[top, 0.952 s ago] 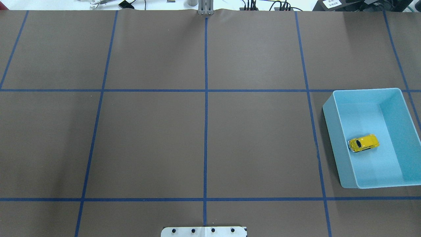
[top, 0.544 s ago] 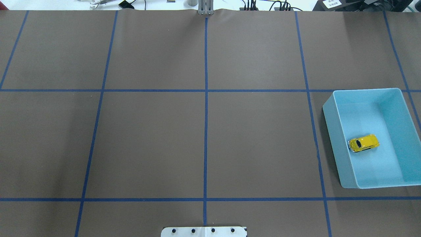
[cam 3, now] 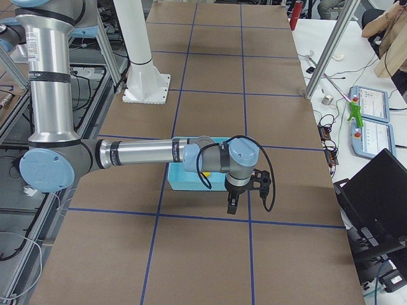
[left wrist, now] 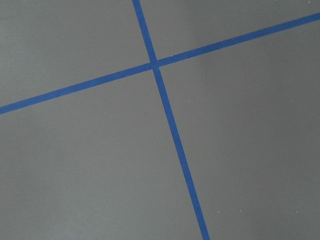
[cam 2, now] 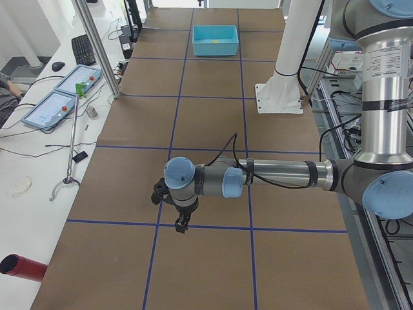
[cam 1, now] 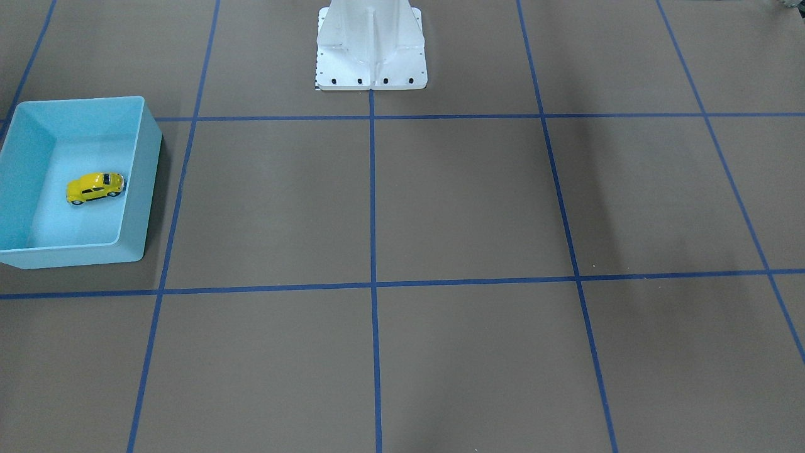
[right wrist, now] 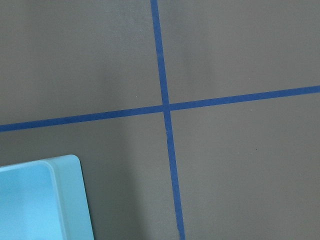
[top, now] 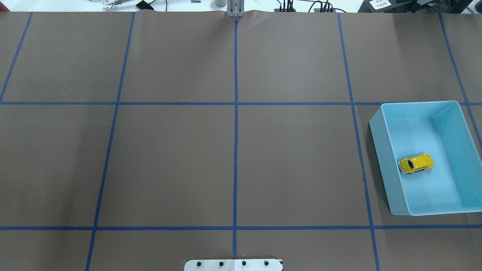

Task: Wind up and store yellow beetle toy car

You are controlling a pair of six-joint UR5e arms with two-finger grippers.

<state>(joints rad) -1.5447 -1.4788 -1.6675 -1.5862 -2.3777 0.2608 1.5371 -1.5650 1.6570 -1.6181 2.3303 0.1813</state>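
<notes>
Two arms reach out high over the brown table (top: 169, 162), seen only in the side views. The left gripper (cam 2: 182, 226) points down high above a crossing of the blue tape lines (top: 235, 150), and the right gripper (cam 3: 231, 206) points down just beside the light blue bin (top: 389, 188), on its outer side. From these angles I cannot tell if either one's fingers are apart or together, and nothing visible is held. Both wrist views show only table and tape, plus a bin corner in the right one. Nearest the robot, the white base plate (top: 233, 264) sits at the table edge on the centre line. Farther out on the robot's right stands the bin, upright, open top. The yellow beetle toy car (top: 416, 163) is inside, on its wheels on the bin floor, lying crosswise, one end just beside the wall facing the table centre; whether it touches that wall is unclear. No gripper touches the car. At the far edge, cables and small gear (top: 301, 5) lie on a white surface beyond the brown cover.
</notes>
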